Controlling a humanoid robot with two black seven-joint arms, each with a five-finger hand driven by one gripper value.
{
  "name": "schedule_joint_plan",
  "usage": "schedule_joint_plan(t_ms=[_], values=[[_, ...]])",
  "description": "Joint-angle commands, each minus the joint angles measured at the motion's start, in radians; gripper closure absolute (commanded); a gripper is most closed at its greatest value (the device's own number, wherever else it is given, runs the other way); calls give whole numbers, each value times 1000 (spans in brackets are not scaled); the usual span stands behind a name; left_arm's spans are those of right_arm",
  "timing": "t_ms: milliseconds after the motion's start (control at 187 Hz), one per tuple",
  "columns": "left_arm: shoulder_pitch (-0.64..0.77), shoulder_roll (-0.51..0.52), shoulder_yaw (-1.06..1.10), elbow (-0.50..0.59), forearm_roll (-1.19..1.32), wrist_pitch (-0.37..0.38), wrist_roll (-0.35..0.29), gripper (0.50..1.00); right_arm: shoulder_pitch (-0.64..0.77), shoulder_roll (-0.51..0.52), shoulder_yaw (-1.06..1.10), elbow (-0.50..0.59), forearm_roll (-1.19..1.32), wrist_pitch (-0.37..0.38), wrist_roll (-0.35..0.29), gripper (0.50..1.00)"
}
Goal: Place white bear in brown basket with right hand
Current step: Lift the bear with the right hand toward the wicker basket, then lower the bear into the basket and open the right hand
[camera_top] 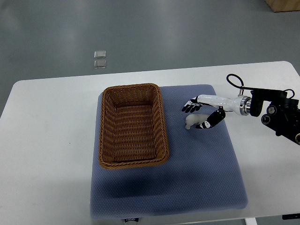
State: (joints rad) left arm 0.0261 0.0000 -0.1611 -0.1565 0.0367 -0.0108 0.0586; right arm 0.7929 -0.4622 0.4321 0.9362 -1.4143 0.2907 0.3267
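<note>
Reaching in from the right edge, my right hand (202, 112) is over the blue mat (201, 173), to the right of the brown basket (133, 125). My fingers (190, 107) point toward the basket, their black tips spread above the white bear (194, 121), and my thumb sits on the bear's near side. The bear is a small pale shape lying on the mat just under and slightly ahead of my palm, apart from the basket's right wall with a strip of bare mat between them. My fingers and thumb bracket it, but I cannot tell from this steep view whether they are truly clamped on it or only resting against it; the bear looks to be on the mat rather than raised.

My forearm runs white from the wrist back to a silver ring, then to the black joints near the picture's right edge, with a black cable looping above it.

The basket is a woven rectangle, long side running away from me, sitting on the left half of the mat. I see nothing inside it. The mat lies on a white table (47, 140) with rounded corners, and beyond the table is grey floor, where two small pale squares (100, 58) sit close together
</note>
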Motion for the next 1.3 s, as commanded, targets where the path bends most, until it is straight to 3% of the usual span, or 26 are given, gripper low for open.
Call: schedule_joint_plan(t_ms=[0, 107, 209, 429, 482, 905, 1093, 1296], values=[[0, 0, 0, -1, 0, 0, 0, 500, 2, 1, -1, 0, 0, 1, 0, 818], [0, 0, 0, -3, 0, 0, 0, 500, 2, -1, -1, 0, 0, 1, 0, 852], [0, 0, 0, -5, 0, 0, 0, 500, 0, 1, -1, 0, -2, 1, 0, 918], [0, 0, 0, -6, 0, 0, 0, 500, 2, -1, -13, 1, -2, 1, 2, 961], [0, 0, 0, -6, 0, 0, 0, 500, 3, -1, -13, 1, -2, 1, 2, 1000], [0, 0, -3, -3, -1, 0, 0, 500, 85, -18, 7, 10, 24, 19, 17, 1000], [0, 0, -9, -3, -1, 0, -3, 500, 157, -22, 10, 44, 110, 116, 69, 1000], [0, 0, -11, 0, -1, 0, -8, 500, 206, 0, 10, 84, 196, 145, 86, 1000]])
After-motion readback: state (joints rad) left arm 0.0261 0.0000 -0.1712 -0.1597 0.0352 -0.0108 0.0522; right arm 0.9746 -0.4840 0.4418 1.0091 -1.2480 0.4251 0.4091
